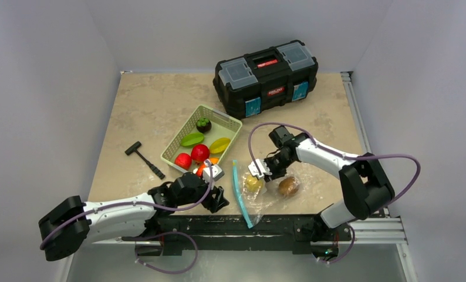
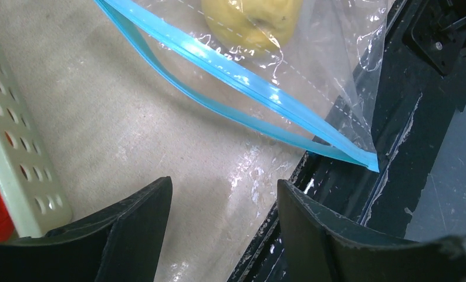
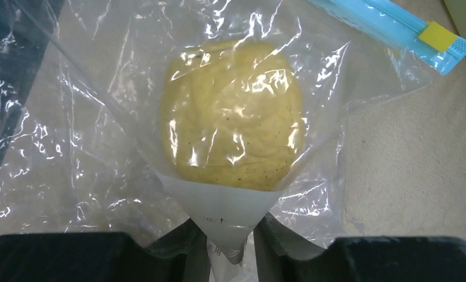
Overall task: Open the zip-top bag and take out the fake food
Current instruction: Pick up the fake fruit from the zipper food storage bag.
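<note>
Zip-top bag [image 3: 72, 147] film is clamped by right fingers [image 3: 277, 247] behind yellow fruit [image 3: 233, 111], likely for tipping it out. Left fingers [image 2: 131, 223] are held apart, empty, near zip strip [image 2: 248, 82].

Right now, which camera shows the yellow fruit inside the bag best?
Right wrist: the yellow fruit sits large mid-frame, seen through the zip-top bag. Left wrist catches only part of it at the frame's top; the top view shows it small beside the right gripper.

I'm counting one bag [image 1: 270, 192], one basket [image 1: 222, 115], one toolbox [image 1: 266, 76], one hammer [image 1: 144, 158]. I'm seeing eight foods [image 1: 253, 183]: two bagged, six basketed.
</note>
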